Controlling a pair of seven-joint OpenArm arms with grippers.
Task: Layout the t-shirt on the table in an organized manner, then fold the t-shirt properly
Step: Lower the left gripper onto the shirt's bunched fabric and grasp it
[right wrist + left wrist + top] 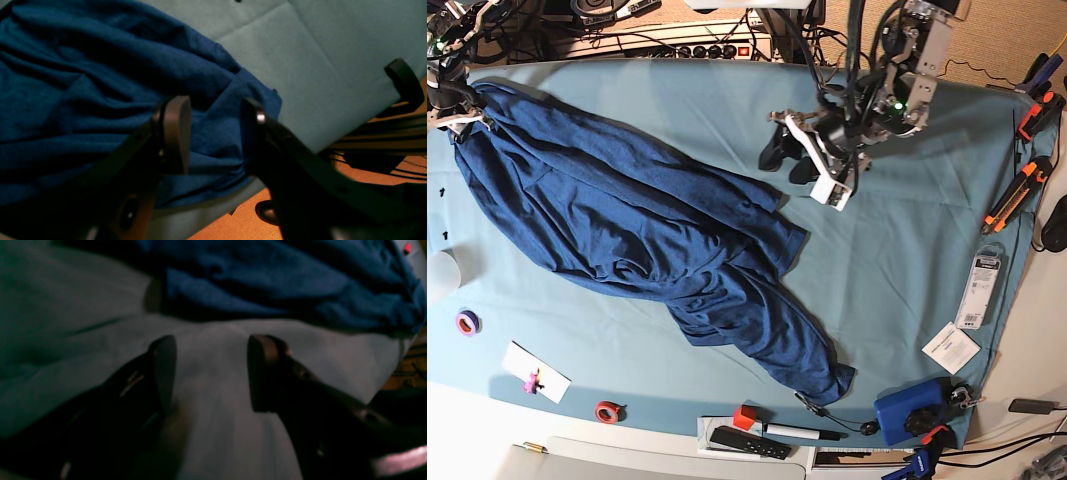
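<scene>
The dark navy t-shirt (647, 240) lies crumpled in a diagonal band across the teal table (907, 250), from the far left corner down to the front middle. My right gripper (462, 118) hangs at that far left corner. In the right wrist view it (213, 103) stands open, its fingers astride a fold of the t-shirt (83, 83) near the table's edge (300, 50). My left gripper (787, 155) hovers at the back middle, just beyond the shirt. In the left wrist view it (211, 343) is open over bare cloth (217, 390), and the t-shirt (283, 283) lies ahead of it.
Orange utility knives (1017, 195) and white packets (980, 290) line the right border. A blue device (907, 410), a marker (787, 432) and a red block (745, 417) sit at the front edge. Tape rolls (467, 322), a white cup (437, 275) and a white card (535, 372) are at the left.
</scene>
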